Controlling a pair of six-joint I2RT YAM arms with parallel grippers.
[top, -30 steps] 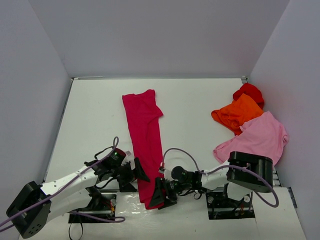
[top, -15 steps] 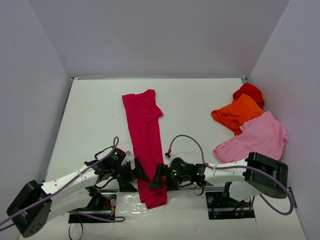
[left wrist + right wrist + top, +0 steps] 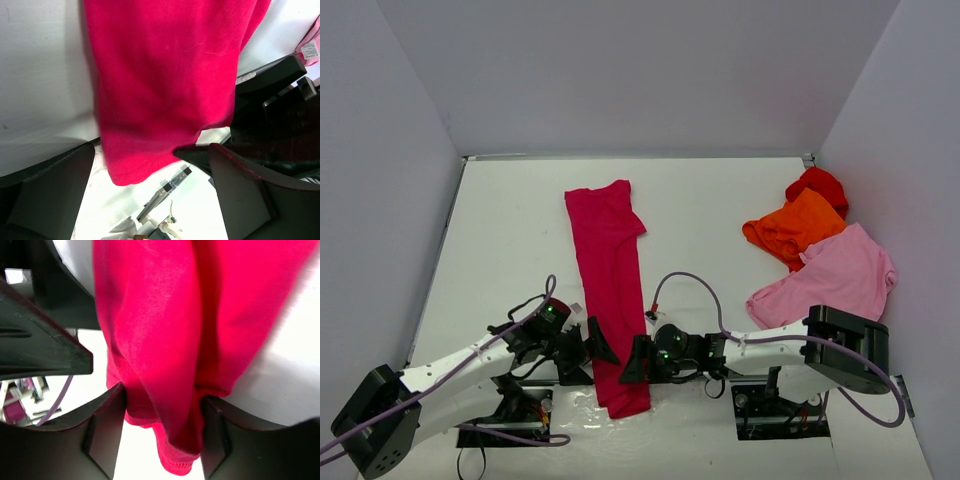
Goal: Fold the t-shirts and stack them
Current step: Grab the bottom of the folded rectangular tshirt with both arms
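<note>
A crimson-magenta t-shirt (image 3: 610, 260) lies as a long narrow strip down the middle of the white table (image 3: 510, 230), its hem at the near edge. My left gripper (image 3: 602, 345) is open at the hem's left side, and in the left wrist view (image 3: 150, 165) the shirt (image 3: 160, 75) lies between its spread fingers (image 3: 50, 190). My right gripper (image 3: 632, 360) is at the hem's right side. In the right wrist view (image 3: 162, 405) a bunched fold of the shirt (image 3: 165, 315) fills the wide gap between the fingers (image 3: 105, 430), close against both.
An orange t-shirt (image 3: 795, 228), a red one (image 3: 818, 185) and a larger light pink one (image 3: 840, 275) lie heaped at the right of the table. Grey walls close in the left, back and right sides. The arm bases and cables sit along the near edge.
My right gripper has moved up from the near edge and in against the hem's right side, with the cloth now between its fingers. The left gripper has hardly moved.
</note>
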